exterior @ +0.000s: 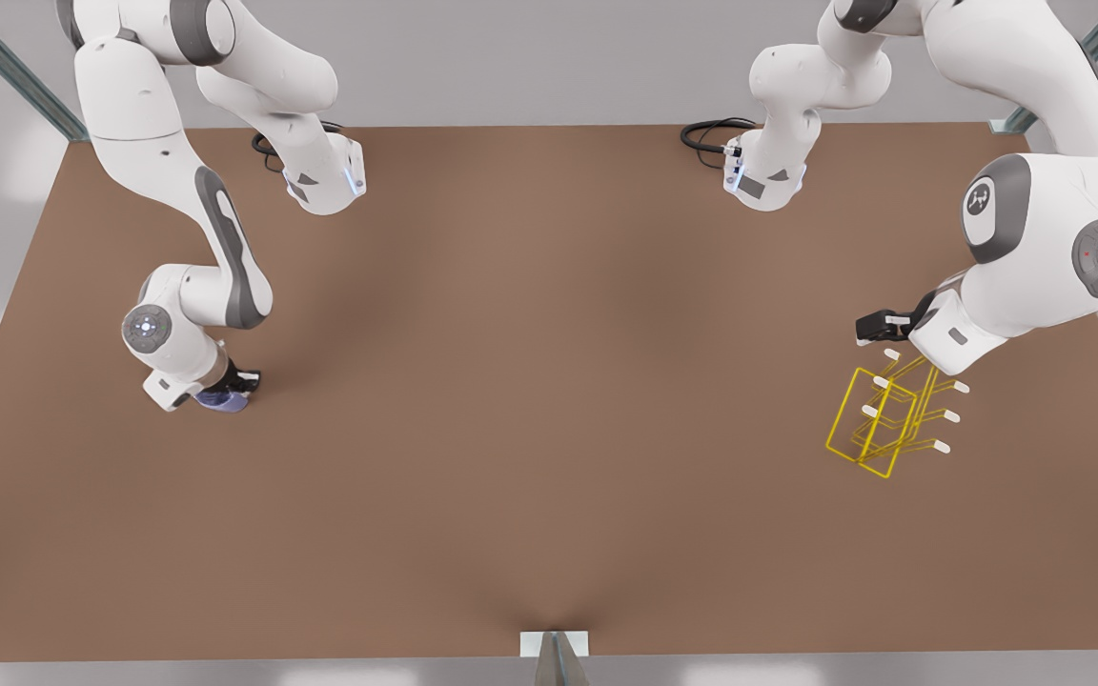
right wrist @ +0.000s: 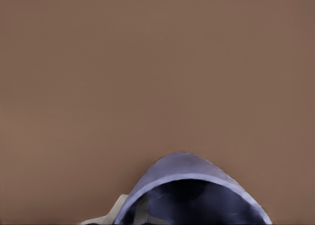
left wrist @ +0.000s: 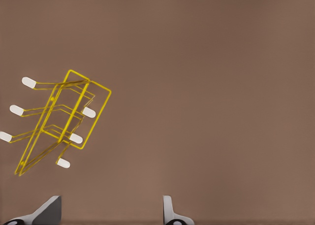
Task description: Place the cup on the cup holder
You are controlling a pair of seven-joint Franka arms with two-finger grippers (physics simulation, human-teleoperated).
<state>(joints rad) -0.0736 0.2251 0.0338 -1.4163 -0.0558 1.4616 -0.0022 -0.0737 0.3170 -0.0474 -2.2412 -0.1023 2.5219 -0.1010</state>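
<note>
No readable writing anywhere; the only marking was a small white logo on the grey joint cap (exterior: 979, 201) of the arm on the front view's right, too small to read.

Right gripper (exterior: 230, 389) was the one on the front view's left, down at the tabletop (exterior: 549, 381) and at the cup (exterior: 223, 400). The right wrist view showed the cup (right wrist: 189, 178) close up, rim towards the camera, with one finger (right wrist: 140, 212) inside the mouth against the wall. Jaws looked closed onto the cup wall, one finger in and the other barely visible outside. Couldn't tell if the cup was off the surface or still touching it.

Left gripper (exterior: 878, 329) was on the front view's right, hovering just beside the cup holder (exterior: 887, 419), above its far end. In the left wrist view both fingertips (left wrist: 170, 210) stood wide apart with bare tabletop between them, jaws wide and holding nothing. The cup holder (left wrist: 61, 119) sat off to the side of the jaws, not touched.

Cup holder sat near the front view's right tabletop edge, frames tilted, white-tipped prongs sticking out both sides. Cup was near the front view's left edge, well apart from the holder. The whole middle of the tabletop between them was open. Black cables (exterior: 711, 133) lay at the far edge by the arm bases.
</note>
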